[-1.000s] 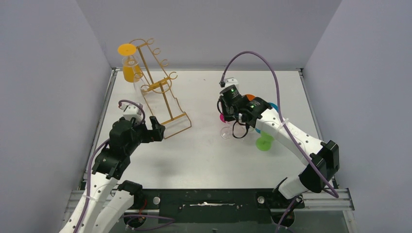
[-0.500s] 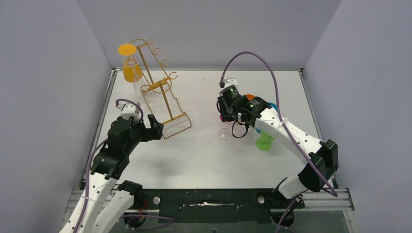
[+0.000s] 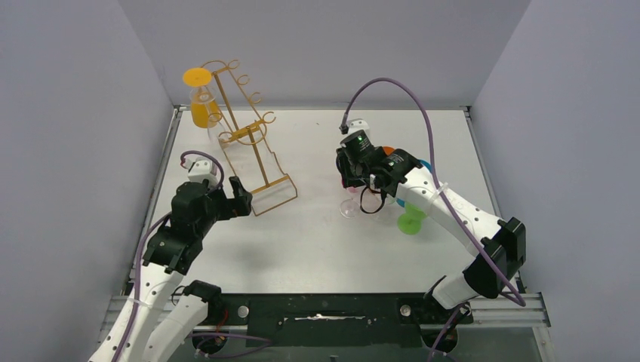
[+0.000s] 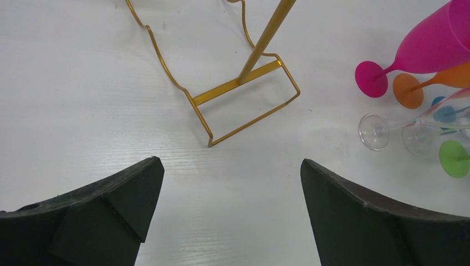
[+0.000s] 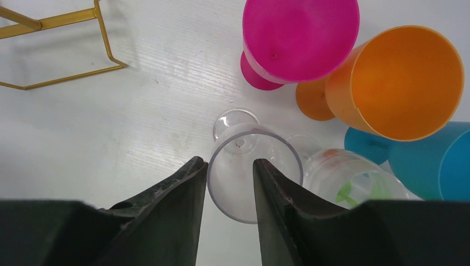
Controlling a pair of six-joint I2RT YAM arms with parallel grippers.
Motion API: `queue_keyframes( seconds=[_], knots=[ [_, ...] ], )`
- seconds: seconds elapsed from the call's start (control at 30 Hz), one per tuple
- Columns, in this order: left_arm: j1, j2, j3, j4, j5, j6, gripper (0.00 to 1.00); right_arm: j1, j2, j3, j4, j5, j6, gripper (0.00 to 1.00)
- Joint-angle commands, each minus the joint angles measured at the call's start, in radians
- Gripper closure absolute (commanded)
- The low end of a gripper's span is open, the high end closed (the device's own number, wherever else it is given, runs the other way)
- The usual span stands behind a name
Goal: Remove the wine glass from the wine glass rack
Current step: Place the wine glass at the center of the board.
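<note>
Far left: a yellow wine glass (image 3: 201,105) is hanging bowl-down from the top of the wine glass rack (image 3: 253,136), untouched. My left pincer (image 4: 231,162) is hovering over the table (image 3: 302,249) just short of the rack's base, with its jaws wide and holding nothing. Right: my right pincer (image 5: 229,163) is hanging over a clear glass (image 5: 271,160) that is standing on its own foot beside the pink glass (image 5: 299,36) and orange glass (image 5: 404,83). This pincer's jaws are parted and gripping nothing. In my judgement, several glasses are already down and the yellow one is yet to come off.
</note>
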Motion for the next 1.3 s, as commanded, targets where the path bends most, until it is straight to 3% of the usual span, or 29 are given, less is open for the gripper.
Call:
queue_keyframes(
  seconds=[0.0, 0.27, 0.53, 1.03, 1.27],
  knots=[
    [0.004, -0.007, 0.051, 0.011, -0.041, -0.024, 0.02, 0.013, -0.023, 0.039, 0.012, 0.030, -0.005, 0.66],
    [0.004, -0.009, 0.045, 0.013, -0.037, -0.035, 0.02, 0.034, 0.012, 0.066, -0.025, 0.065, -0.013, 0.87],
    [0.004, 0.004, 0.056, 0.009, -0.037, -0.025, 0.02, 0.044, 0.034, 0.082, -0.055, 0.098, -0.014, 0.88],
    [0.004, 0.022, 0.053, 0.004, -0.033, -0.074, 0.02, 0.045, -0.048, 0.090, 0.017, 0.104, -0.015, 0.59],
    [0.005, 0.019, -0.019, 0.018, -0.093, -0.253, 0.02, 0.048, -0.237, -0.080, 0.250, 0.044, 0.021, 0.44]
  ],
)
